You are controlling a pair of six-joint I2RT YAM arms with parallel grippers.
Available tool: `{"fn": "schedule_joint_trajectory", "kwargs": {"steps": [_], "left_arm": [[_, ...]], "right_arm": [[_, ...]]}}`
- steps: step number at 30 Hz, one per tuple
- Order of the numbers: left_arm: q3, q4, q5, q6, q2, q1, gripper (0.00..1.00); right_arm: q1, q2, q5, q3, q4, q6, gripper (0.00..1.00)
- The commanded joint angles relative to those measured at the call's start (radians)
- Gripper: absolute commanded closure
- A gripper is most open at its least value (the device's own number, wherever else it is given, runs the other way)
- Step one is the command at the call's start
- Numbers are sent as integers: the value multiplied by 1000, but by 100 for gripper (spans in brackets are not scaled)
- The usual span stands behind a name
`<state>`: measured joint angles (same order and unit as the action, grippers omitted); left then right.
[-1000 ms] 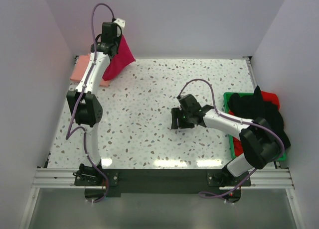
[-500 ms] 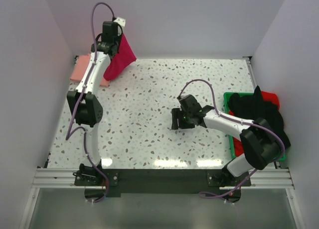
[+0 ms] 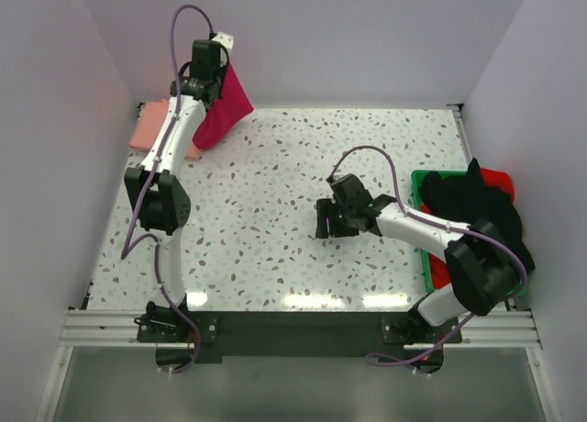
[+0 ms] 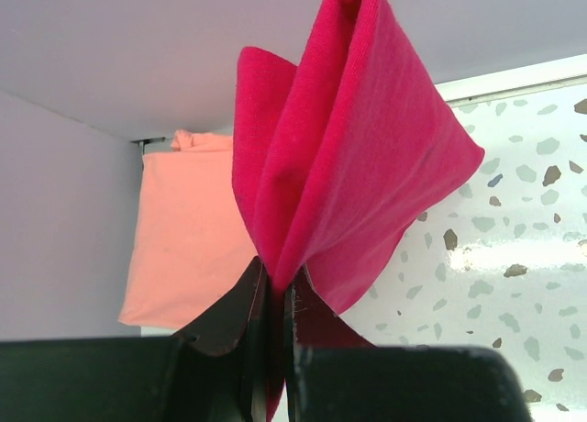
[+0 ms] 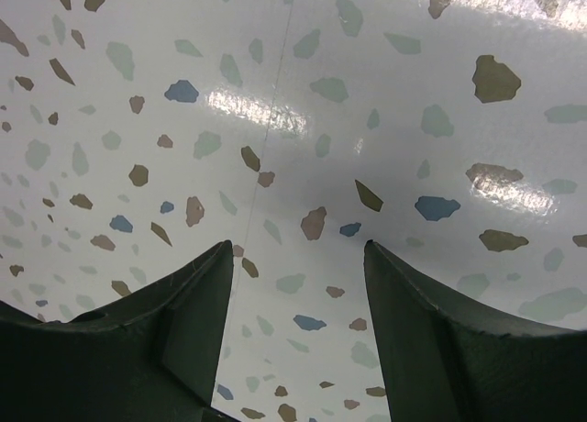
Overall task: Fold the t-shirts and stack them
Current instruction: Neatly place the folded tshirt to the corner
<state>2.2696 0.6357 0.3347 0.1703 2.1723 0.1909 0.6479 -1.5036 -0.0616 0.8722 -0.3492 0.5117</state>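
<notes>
Likely stacking step: left tool [image 4: 271,277], clamped on the red shirt [image 4: 358,147], should lower it onto the pink shirt [image 4: 188,238]. Right tool [image 5: 295,257] spread wide, empty.

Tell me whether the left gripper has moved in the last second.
Yes: the left gripper, holding the crimson shirt, drifted slightly right and farther back, away from the pink shirt.

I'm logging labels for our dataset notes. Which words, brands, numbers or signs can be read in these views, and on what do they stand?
None: no text can be read in any view.
The crimson t-shirt, the salmon-pink t-shirt, the green tray and the speckled table show no print, label or number.
</notes>
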Motion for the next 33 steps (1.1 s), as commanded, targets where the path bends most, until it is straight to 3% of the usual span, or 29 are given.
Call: {"fn": "schedule_joint_trajectory", "kwargs": {"steps": [1, 15, 22, 28, 29, 31, 33], "left_arm": [[44, -22, 17, -25, -92, 13, 100], [-27, -51, 27, -9, -108, -4, 100], [-73, -91, -62, -5, -71, -145, 100], [-45, -122, -86, -8, 76, -281, 99], [-50, -137, -79, -31, 102, -298, 85], [-42, -163, -77, -86, 133, -340, 67], [8, -136, -79, -118, 185, -363, 26]], "right_arm": [[4, 37, 23, -13, 29, -13, 37], [6, 37, 34, -16, 26, -16, 37], [4, -10, 19, -9, 36, -15, 37], [7, -78, 9, 7, 45, -12, 37], [9, -86, 9, 7, 46, -13, 37], [9, -93, 13, 10, 42, -13, 37], [10, -96, 11, 13, 36, -19, 37]]}}
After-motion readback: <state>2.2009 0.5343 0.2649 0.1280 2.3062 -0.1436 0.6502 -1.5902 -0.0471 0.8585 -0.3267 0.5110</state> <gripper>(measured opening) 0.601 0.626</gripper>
